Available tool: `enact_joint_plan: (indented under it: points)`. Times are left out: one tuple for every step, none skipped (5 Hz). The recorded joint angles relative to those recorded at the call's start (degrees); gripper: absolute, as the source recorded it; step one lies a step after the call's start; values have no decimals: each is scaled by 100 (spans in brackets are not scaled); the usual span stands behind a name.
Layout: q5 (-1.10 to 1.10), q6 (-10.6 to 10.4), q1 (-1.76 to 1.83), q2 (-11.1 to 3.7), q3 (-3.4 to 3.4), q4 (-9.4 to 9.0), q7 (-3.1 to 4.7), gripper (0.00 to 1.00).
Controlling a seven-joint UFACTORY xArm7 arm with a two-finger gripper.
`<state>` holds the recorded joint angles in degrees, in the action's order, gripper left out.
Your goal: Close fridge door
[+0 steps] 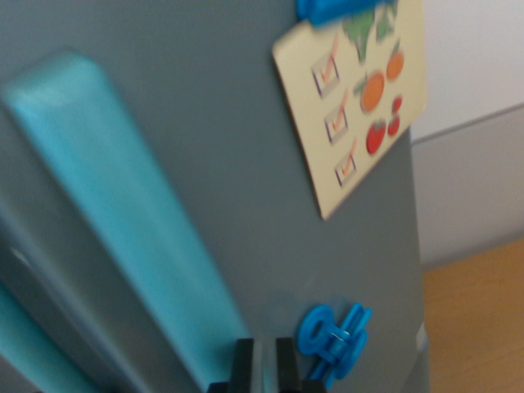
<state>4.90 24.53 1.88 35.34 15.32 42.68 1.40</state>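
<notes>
Here, fingers (264, 364) nearly together, against grey fridge door (237, 164), beside teal handle (115, 213)

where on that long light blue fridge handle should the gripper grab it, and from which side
Probably the lower stretch of the long light blue bar handle, just above the black gripper. It stands proud of the grey fridge door and runs diagonally, so come straight at the door face with one finger on each long edge, across its narrow width.

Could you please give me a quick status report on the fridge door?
Gripper at bottom of frame, fingers close together, nothing seen between them. Grey fridge door fills the view, teal handle at the wrist view's left. Whether it is closed cannot be told. Nothing in the way.
</notes>
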Motion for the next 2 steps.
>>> enact_joint_plan:
  points:
    - [0, -1, 2, -288, -21, 107, 0, 100]
    - [0, -1, 2, -288, -21, 107, 0, 100]
